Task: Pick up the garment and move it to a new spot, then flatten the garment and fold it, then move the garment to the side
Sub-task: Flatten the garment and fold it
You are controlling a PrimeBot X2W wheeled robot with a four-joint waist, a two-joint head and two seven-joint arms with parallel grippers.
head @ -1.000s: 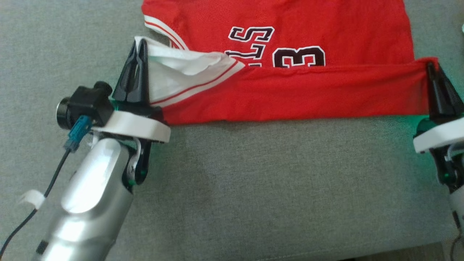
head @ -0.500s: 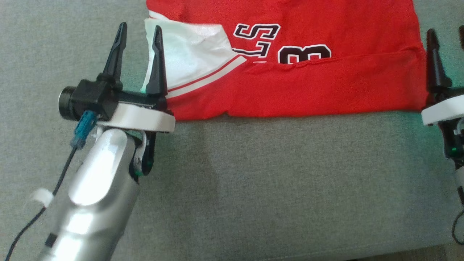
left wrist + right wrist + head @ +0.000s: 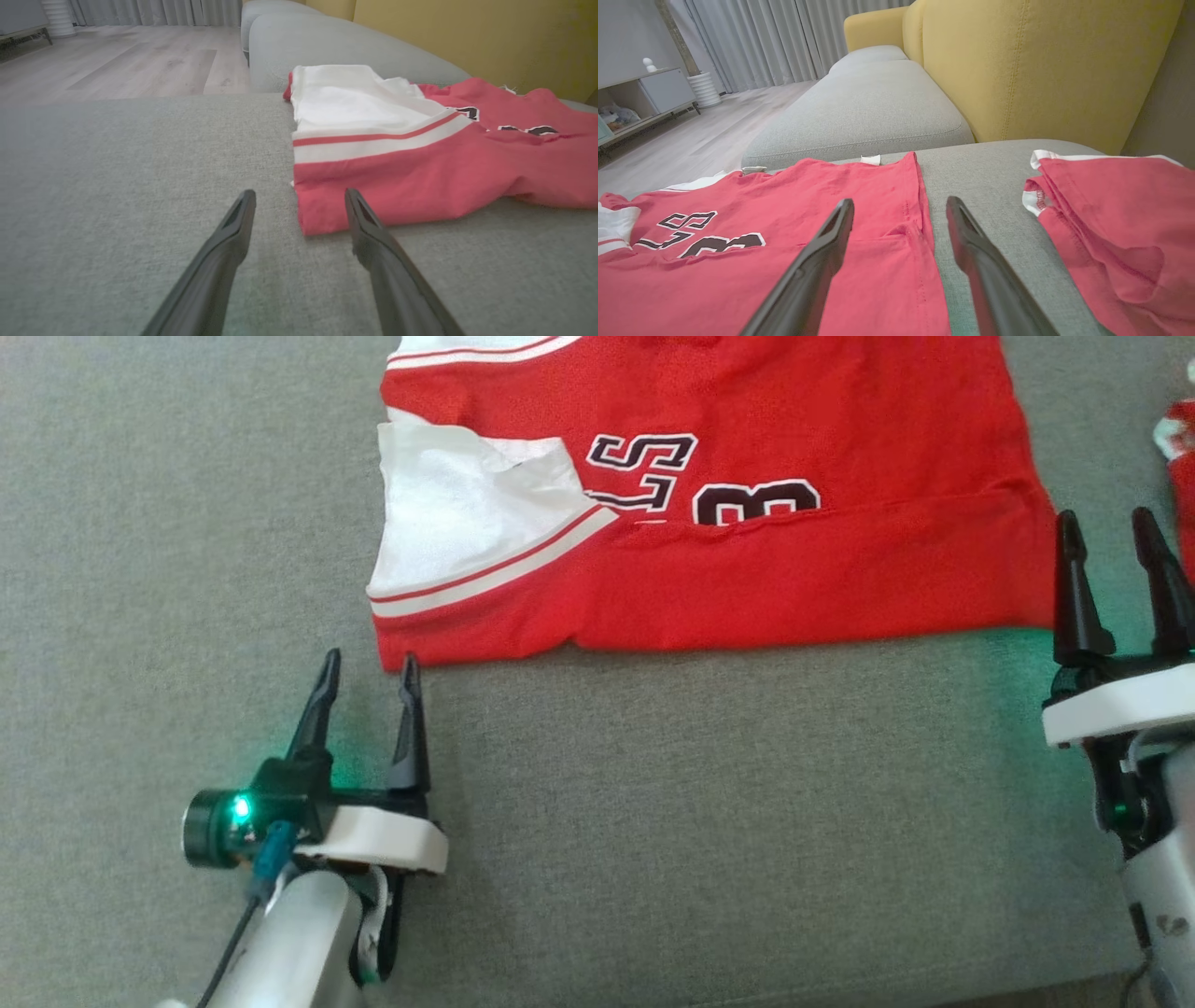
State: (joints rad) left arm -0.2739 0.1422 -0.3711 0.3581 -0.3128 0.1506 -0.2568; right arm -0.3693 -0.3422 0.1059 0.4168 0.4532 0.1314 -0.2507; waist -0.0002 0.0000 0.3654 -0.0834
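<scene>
Lying released with 1 fold made, the garment (image 3: 794, 588) is left flat; the left hand (image 3: 369, 663) and right hand (image 3: 1105, 518) are withdrawn, both spread.

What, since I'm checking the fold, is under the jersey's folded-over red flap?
The red jersey's front lies beneath the flap; its black lettering shows above the fold edge, lower parts covered.

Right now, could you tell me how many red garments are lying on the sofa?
2. The jersey with dark lettering lies on the grey cushion; a second red garment lies apart to its right, cut off by the picture's edge. Others may be hidden.
</scene>
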